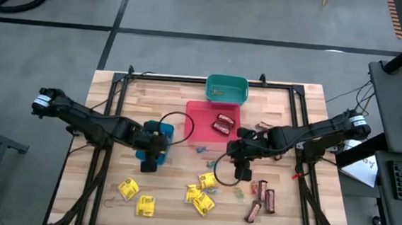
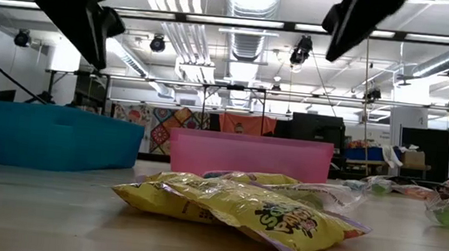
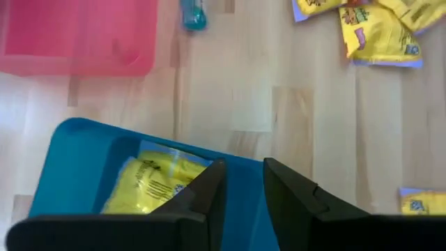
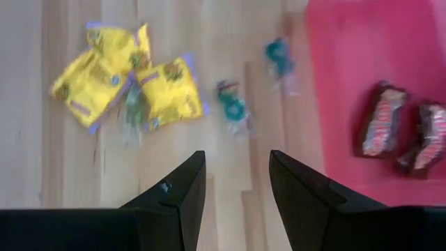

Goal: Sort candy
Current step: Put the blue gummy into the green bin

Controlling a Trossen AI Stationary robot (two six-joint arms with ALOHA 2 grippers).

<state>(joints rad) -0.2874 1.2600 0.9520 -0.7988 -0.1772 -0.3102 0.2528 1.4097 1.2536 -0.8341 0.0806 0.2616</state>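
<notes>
Above the blue bin (image 1: pixel 158 131), my left gripper (image 3: pixel 244 183) hovers with its fingers a little apart and nothing between them. One yellow packet (image 3: pixel 148 183) lies flat inside that bin. My right gripper (image 4: pixel 237 171) hangs open over bare wood near the red bin (image 4: pixel 348 42), which holds two dark brown-red bars (image 4: pixel 380 122). Just beyond its fingers lie two teal-wrapped pieces (image 4: pixel 231 104) and a cluster of yellow packets (image 4: pixel 118 73). More yellow packets (image 1: pixel 128 189) and brown bars (image 1: pixel 261 190) lie flat toward the table's near edge.
A teal bin (image 1: pixel 227 89) stands at the far edge behind the red bin (image 1: pixel 202 116). A small green piece (image 1: pixel 239 194) lies between the yellow cluster (image 1: pixel 200 194) and the bars. In the low view a yellow packet (image 2: pixel 241 207) lies close in front.
</notes>
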